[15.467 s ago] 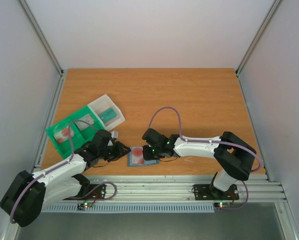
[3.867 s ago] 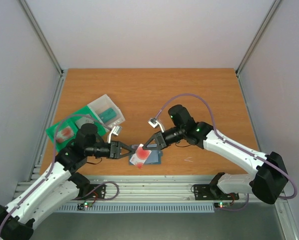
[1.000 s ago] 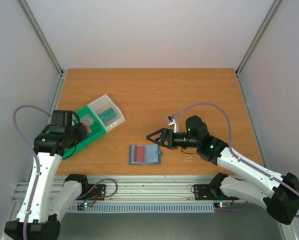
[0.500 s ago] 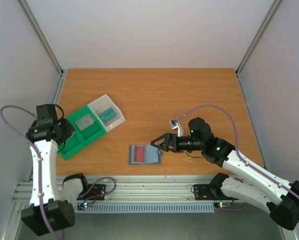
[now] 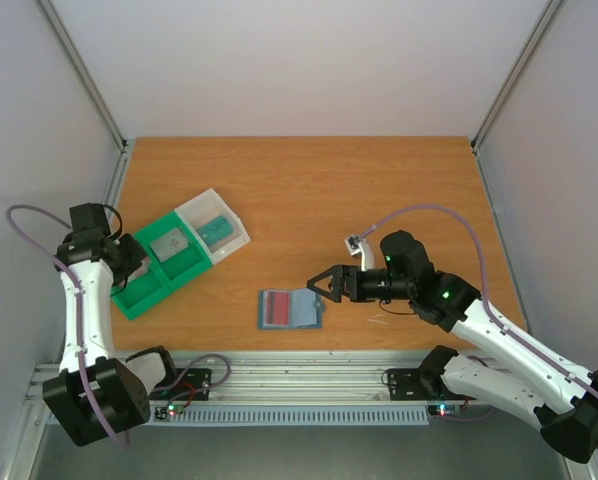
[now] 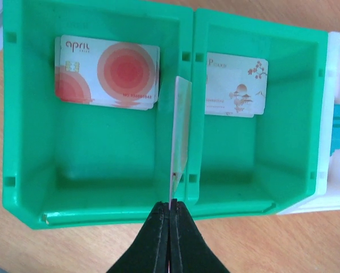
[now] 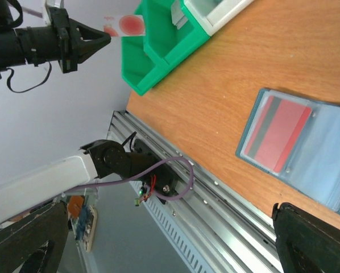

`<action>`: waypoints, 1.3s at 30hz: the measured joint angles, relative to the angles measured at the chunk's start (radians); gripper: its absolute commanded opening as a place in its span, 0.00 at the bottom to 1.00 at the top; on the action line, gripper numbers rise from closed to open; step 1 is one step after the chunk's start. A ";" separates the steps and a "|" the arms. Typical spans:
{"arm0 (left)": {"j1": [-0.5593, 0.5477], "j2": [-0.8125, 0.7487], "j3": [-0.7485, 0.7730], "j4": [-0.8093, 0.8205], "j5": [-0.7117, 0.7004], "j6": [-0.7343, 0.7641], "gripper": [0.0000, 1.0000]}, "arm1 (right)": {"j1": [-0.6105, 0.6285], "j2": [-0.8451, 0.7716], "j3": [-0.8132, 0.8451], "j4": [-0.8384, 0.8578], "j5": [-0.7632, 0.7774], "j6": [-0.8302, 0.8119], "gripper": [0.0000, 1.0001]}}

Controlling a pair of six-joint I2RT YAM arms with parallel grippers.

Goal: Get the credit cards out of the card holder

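The slate-blue card holder [image 5: 289,309] lies open near the table's front edge, with a reddish-pink card [image 7: 278,133] tucked in its left leaf. My left gripper [image 6: 170,209] is shut on a whitish credit card [image 6: 180,133], seen edge-on and upright over the divider of the green tray [image 6: 22,114]. In the right wrist view that card [image 7: 124,24] shows a red round mark. Two more cards lie in the tray: one with big red rings [image 6: 106,73] and a white one with blossoms [image 6: 233,85]. My right gripper [image 5: 324,287] hangs open, just right of the holder and empty.
A clear box [image 5: 214,225] with a teal block [image 6: 338,122] adjoins the green tray [image 5: 139,298] at the table's left. The white card with blossoms sits in the tray's middle compartment. The aluminium rail [image 5: 309,375] runs along the near edge.
My left arm has swung out to the left and now holds the card over the tray's near end. My right gripper has moved higher beside the holder, now open.
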 measured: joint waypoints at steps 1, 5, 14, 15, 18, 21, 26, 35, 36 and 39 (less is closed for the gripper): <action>0.000 0.004 0.000 0.010 -0.003 0.002 0.00 | 0.000 0.001 0.011 -0.011 0.006 -0.006 0.98; 0.004 0.043 0.018 0.035 -0.016 0.011 0.00 | 0.000 0.002 0.031 -0.039 0.029 -0.026 0.98; 0.003 0.037 0.029 0.028 -0.043 0.010 0.00 | -0.001 0.048 0.043 -0.093 0.058 -0.041 0.98; 0.003 0.037 0.029 0.024 -0.047 0.007 0.00 | -0.001 0.052 0.045 -0.098 0.061 -0.042 0.98; 0.003 0.039 0.031 0.011 -0.054 0.005 0.00 | -0.001 0.066 0.062 -0.105 0.066 -0.042 0.98; 0.003 0.040 0.043 -0.012 -0.071 0.005 0.01 | -0.001 0.073 0.082 -0.104 0.067 -0.041 0.99; 0.003 0.040 0.076 -0.042 -0.124 0.022 0.00 | -0.001 0.074 0.098 -0.103 0.072 -0.040 0.99; 0.003 0.084 0.075 -0.011 -0.097 0.037 0.00 | -0.001 0.080 0.105 -0.105 0.074 -0.039 0.99; 0.003 0.098 0.071 -0.002 -0.087 0.044 0.00 | -0.001 0.080 0.105 -0.105 0.074 -0.039 0.99; 0.003 0.158 0.061 0.028 -0.051 0.077 0.00 | -0.001 0.080 0.105 -0.105 0.074 -0.037 0.98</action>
